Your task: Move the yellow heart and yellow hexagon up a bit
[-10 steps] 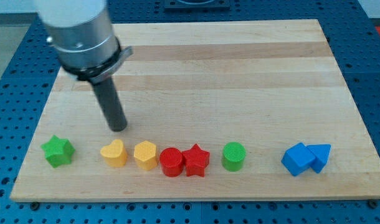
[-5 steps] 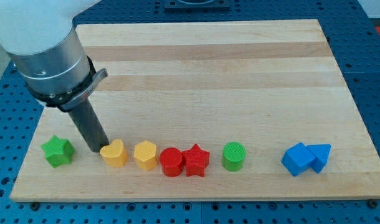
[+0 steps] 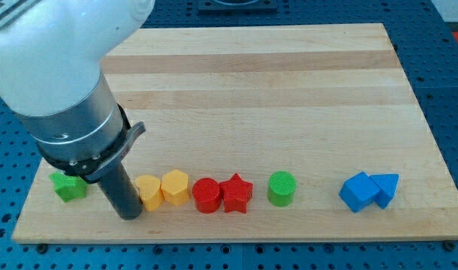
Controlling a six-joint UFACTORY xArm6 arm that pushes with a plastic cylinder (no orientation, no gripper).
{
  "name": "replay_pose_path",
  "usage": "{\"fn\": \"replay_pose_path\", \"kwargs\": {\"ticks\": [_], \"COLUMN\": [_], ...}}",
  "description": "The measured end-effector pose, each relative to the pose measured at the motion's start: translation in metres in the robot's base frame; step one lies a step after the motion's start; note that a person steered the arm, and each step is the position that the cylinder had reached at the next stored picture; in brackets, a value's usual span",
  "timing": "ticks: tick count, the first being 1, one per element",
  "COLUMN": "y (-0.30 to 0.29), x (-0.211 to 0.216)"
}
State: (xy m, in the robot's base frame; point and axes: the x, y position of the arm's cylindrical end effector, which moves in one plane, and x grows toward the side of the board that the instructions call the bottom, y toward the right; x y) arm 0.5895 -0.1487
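The yellow heart (image 3: 149, 192) and the yellow hexagon (image 3: 176, 187) sit side by side near the view's bottom left, touching each other. My tip (image 3: 129, 215) rests on the board just left of the heart and slightly below it, touching or nearly touching its left side. The rod and the arm's grey cuff hide part of the heart and part of the green star (image 3: 67, 186).
To the right of the hexagon, in a row: a red cylinder (image 3: 206, 195) touching a red star (image 3: 236, 193), a green cylinder (image 3: 281, 187), then a blue block (image 3: 357, 191) against a blue triangle (image 3: 386, 187). The board's bottom edge (image 3: 236, 237) is close below.
My tip has moved from above the heart down and to the left, then below to the heart's lower left. The heart has shifted slightly right against the hexagon.
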Motion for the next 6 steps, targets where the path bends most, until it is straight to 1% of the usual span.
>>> {"fn": "replay_pose_path", "kwargs": {"ticks": [1,3,4,5,6], "y": [0.005,0.051,0.054,0.054,0.054], "x": [0.0,0.0,-0.006,-0.032,-0.048]}}
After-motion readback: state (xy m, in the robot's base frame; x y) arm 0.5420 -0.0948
